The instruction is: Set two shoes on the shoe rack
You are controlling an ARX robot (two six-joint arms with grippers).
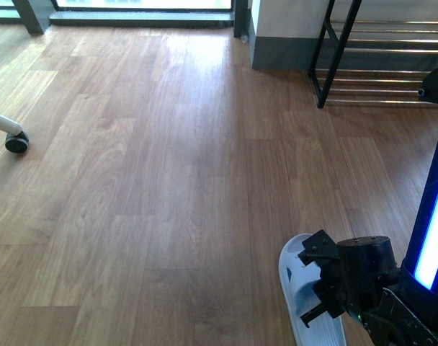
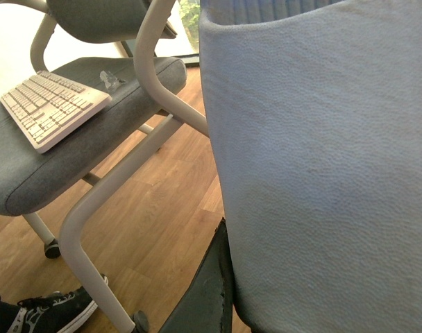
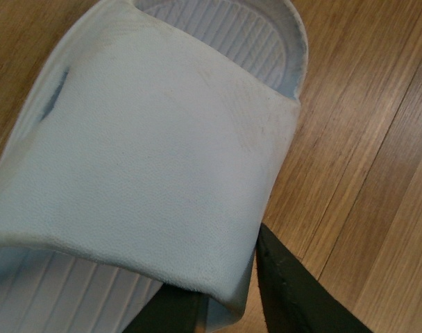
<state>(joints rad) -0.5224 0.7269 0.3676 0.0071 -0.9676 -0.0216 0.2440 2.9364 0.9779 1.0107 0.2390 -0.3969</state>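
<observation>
Between the right jaws is the edge of the strap of the blue slide [image 1: 294,270], and the jaws are closing on it, with a dark bit on each side of the strap. The slide's sole is low under the jaws, close to the floor [image 1: 168,187]; I cannot tell if it touches. The left jaws look clamped on the other slide [image 2: 315,159], which is up in the air and fills most of what that wrist camera sees.

The shoe rack [image 1: 377,72] is far ahead of the right jaws, so the trip is long. I think the soft strap could bend and slip out on the way, because the jaws will pinch just its edge. Then the slide would drop. The rack's bars are thin with gaps, so a slide put down crooked might tip or fall through. Just past the left jaws stand a chair [image 2: 93,149] with a keyboard [image 2: 51,107] on it and a black shoe [image 2: 58,312] by its leg. A wide swing could bump the slide on them, and the big slide hides much of the way.
</observation>
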